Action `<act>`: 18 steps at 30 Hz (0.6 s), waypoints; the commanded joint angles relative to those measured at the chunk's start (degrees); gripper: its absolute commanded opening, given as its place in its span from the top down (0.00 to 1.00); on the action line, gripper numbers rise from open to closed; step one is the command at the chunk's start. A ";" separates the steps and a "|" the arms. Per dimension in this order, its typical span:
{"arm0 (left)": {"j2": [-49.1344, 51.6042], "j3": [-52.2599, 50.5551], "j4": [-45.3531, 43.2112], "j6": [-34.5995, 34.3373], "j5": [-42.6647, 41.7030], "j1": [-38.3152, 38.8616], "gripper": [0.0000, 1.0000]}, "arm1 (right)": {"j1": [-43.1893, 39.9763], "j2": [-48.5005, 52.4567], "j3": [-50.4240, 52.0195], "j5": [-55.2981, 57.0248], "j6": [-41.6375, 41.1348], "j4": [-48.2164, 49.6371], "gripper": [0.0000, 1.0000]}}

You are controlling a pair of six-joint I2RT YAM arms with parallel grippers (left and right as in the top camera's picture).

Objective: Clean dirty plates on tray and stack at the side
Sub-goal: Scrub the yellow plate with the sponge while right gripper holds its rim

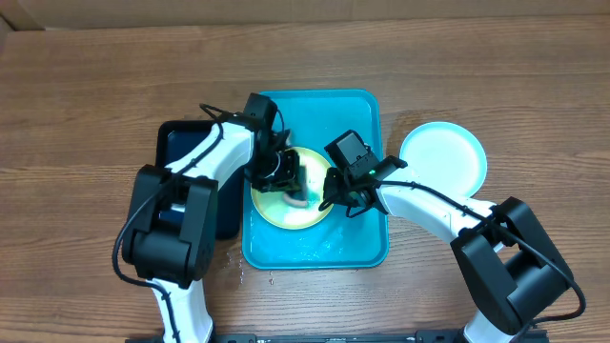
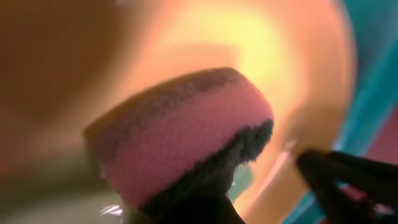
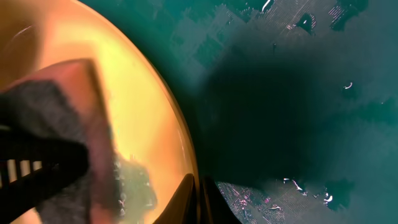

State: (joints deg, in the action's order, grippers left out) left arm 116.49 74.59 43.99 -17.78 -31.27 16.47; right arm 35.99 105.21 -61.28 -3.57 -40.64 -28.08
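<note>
The yellow plate (image 1: 284, 211) lies in the tray (image 1: 357, 110), its rim pinched between the closed right jaws. The left jaws, clamped on a pink sponge (image 2: 186, 137), press it onto that plate. A blue plate (image 1: 443, 157) sits on the bench (image 1: 95, 76) beyond the right jaws

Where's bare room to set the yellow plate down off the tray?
Free: table wood beyond the turquoise tray, wood left of the black tray, wood right of the light blue plate. Crowded: tray centre, where the left end effector with sponge and the right end effector meet on the yellow-green plate.
</note>
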 commanded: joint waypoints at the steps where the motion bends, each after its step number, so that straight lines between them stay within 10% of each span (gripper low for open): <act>1: 2.10 -0.42 -1.88 1.07 -9.86 0.76 0.96 | 0.37 0.46 0.59 -0.35 0.20 0.46 0.96; 18: -15.45 7.63 15.04 1.49 17.68 -0.15 0.96 | 0.37 0.46 0.59 0.50 0.17 0.15 0.95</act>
State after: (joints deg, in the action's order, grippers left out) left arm 102.50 81.36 57.87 -17.52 -22.90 15.09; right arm 36.03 105.21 -61.28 -3.60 -40.64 -28.10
